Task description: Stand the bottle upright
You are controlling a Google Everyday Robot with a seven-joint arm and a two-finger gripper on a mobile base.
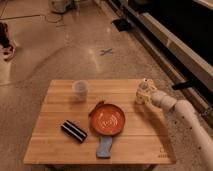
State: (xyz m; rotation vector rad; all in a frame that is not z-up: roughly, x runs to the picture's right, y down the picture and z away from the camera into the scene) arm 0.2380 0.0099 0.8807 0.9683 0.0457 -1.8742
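Note:
The bottle (144, 86) is small, slim and white. It stands about upright near the right edge of the wooden table (60, 150), with its cap pointing up. My gripper (144, 96) reaches in from the right and is opening around the bottle's lower body, with the neck and cap showing above the fingers. The bottle's base is hidden by the gripper, so I cannot tell whether it touches the table.
A translucent whitish cup (80, 90) stands at the back left. A red plate (107, 119) lies mid-table, with a blue item (104, 147) at its front edge. A black oblong object (74, 131) lies front left. The white arm (190, 120) crosses the table's right edge.

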